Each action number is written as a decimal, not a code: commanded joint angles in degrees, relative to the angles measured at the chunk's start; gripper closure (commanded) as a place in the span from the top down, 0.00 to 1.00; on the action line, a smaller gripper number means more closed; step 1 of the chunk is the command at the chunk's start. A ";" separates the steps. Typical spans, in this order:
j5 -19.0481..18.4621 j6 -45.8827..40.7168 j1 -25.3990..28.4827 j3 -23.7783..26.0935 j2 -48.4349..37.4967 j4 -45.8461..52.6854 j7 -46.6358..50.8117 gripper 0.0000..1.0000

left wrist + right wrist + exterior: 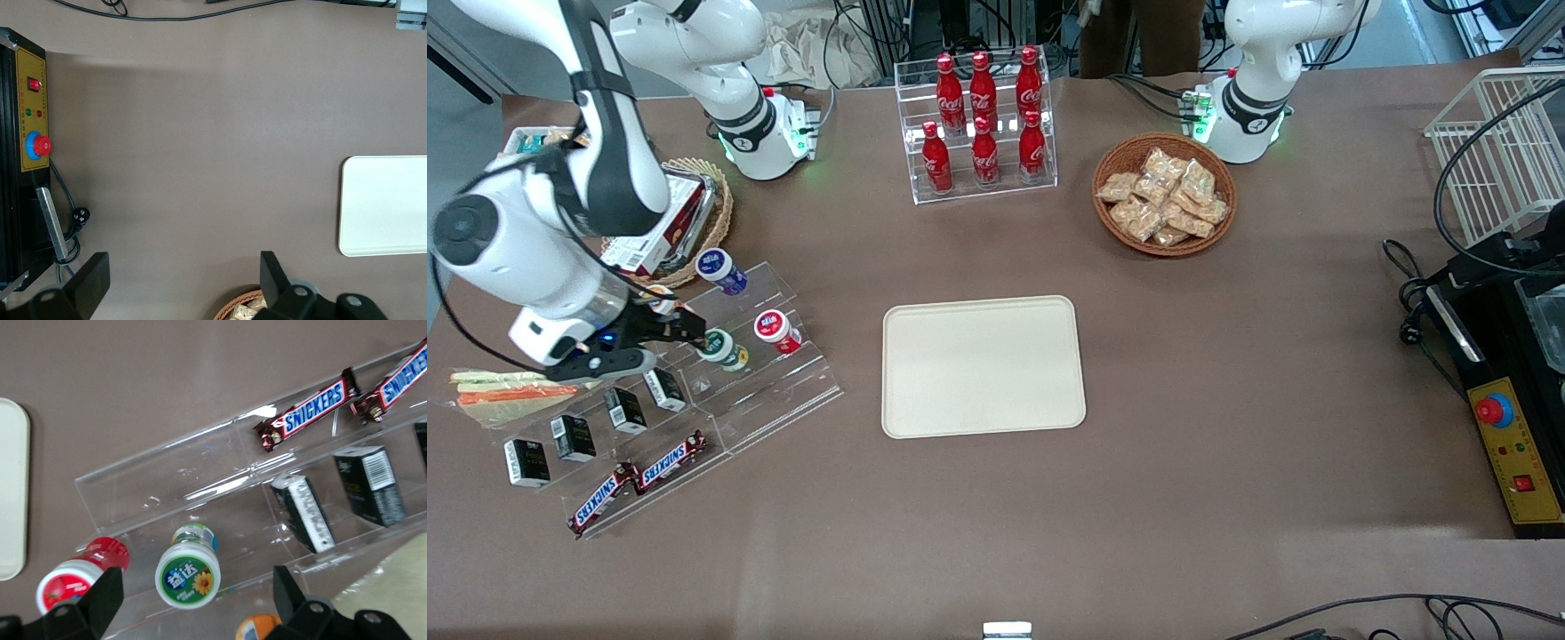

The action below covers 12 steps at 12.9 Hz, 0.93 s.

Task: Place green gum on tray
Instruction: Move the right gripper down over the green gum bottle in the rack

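"SNICKERS" stands in blue letters on the two Snickers bars (312, 409) lying on the clear display stand (200, 473). "Coca-Cola" script runs down the red cola bottles (983, 116) in the acrylic rack. The green gum (187, 576) shows white Chinese characters on its lid; the gripper (685, 331) bears no readable text.

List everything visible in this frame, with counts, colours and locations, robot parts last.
green gum: 1, green lid, on the clear stepped rack.
red-lidded bottle: 1, beside the green gum.
blue-lidded bottle: 1, on the rack's top step.
Snickers bars: 2, on the rack's lowest step.
black boxes: 4, on the middle step.
tray: 1, cream, mid-table.
cola bottles: 6, red, in a clear stand.
snack basket: 1, wicker, toward the parked arm's end.
wire basket: 1, white, at the parked arm's end.
control box: 1, black and yellow.
hand: open, at the green gum.
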 commanded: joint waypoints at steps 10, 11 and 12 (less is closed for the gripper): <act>-0.51 15.05 1.44 0.09 -1.86 -14.27 -2.16 0.99; -0.51 15.05 1.44 0.09 -1.78 -14.27 -2.16 0.97; -0.43 14.97 1.44 0.09 -1.69 -14.27 -2.07 0.81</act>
